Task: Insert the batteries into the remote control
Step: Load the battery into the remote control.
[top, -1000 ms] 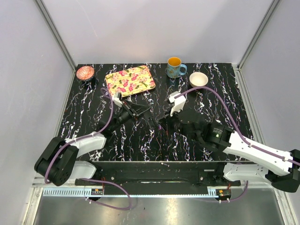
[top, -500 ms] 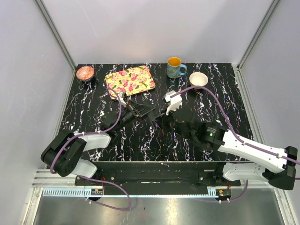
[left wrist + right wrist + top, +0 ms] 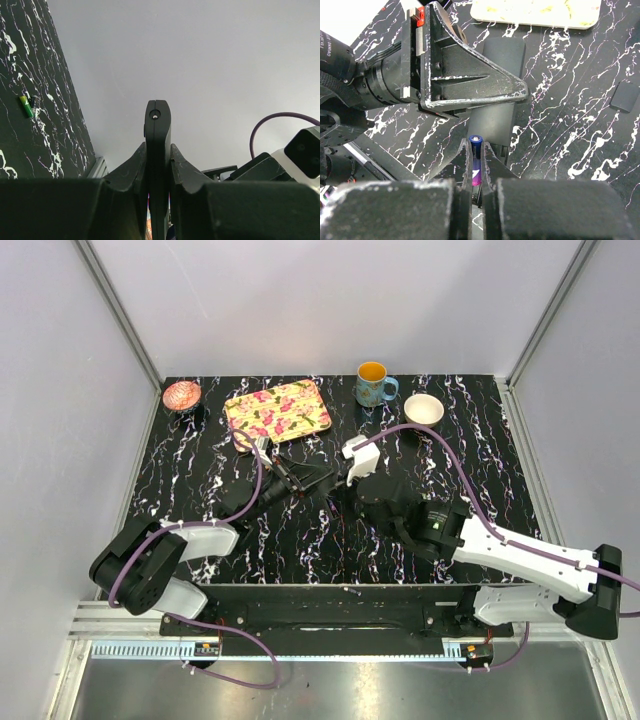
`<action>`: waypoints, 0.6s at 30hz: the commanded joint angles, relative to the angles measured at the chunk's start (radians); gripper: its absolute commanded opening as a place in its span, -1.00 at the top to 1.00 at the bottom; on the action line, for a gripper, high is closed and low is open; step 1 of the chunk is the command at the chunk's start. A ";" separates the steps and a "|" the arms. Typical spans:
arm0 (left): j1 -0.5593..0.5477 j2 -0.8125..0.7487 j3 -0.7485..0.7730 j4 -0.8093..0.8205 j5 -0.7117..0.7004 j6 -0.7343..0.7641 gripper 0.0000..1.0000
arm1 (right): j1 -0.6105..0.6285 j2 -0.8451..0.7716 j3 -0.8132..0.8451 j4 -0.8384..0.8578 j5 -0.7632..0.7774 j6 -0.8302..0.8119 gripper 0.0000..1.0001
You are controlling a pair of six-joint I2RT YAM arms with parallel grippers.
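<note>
One black desk [image 3: 180, 470], white marble veining; plain grey walls, aluminium posts at far corners. Clamped in left gripper [image 3: 158, 167] mid-desk: remote control [image 3: 157, 125], flat plain black bar, edge-on to wrist cam. Pinched tight in right gripper [image 3: 476, 146], right at remote's end: battery [image 3: 475, 172], slim, blue cap, magenta body. Along far edge: floral tray [image 3: 280, 410], mug [image 3: 373, 385], white bowl [image 3: 423, 408].

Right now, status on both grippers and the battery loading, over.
Left gripper shut on remote control. Right gripper shut on battery, tip at the remote's near end. Contact unclear; small black piece lies aside on table.
</note>
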 commanded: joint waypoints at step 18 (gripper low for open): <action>-0.010 0.006 0.066 0.202 -0.031 0.000 1.00 | 0.016 -0.005 -0.009 -0.031 0.040 0.035 1.00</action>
